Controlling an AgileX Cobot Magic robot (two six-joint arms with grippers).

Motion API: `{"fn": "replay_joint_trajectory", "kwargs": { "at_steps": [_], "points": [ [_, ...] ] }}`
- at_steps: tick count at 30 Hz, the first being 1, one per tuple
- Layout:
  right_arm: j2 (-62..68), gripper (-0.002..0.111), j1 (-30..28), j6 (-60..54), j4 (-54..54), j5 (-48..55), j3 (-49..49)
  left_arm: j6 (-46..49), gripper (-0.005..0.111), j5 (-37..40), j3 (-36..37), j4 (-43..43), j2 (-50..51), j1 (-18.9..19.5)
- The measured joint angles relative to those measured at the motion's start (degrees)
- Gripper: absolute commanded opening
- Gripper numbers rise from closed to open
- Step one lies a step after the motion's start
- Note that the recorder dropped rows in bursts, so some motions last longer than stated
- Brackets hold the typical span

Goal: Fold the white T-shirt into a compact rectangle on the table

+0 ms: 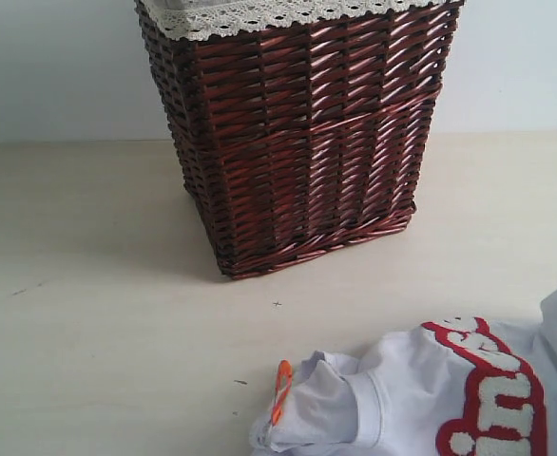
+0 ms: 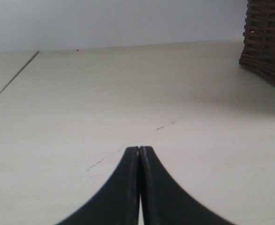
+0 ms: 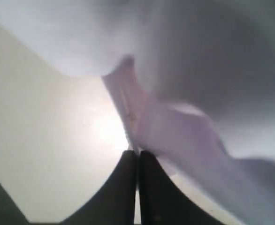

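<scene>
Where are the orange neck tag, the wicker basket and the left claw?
orange neck tag [image 1: 280, 389], exterior view, middle of strip.
wicker basket [image 1: 302, 142], exterior view, front woven wall.
left claw [image 2: 140, 151], left wrist view, between its shut tips.

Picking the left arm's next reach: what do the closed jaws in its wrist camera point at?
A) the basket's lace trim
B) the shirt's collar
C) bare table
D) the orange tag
C: the left jaws are shut over bare table, with only the wicker basket at the view's edge.
</scene>
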Motion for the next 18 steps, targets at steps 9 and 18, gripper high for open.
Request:
{"fn": "replay_joint_trajectory", "kwargs": {
  "at_steps": [9, 18],
  "points": [
    [-1.04, 0.051, -0.34, -2.15, 15.32, -6.16, 0.0, 0.0, 0.0, 0.0, 0.0, 0.0, 0.0, 0.0],
    [-21.86, 0.053, -0.46, 2.86, 23.84, -11.14, -1.29, 0.0, 0.0, 0.0, 0.0, 0.0, 0.0, 0.0]
  ]
}}
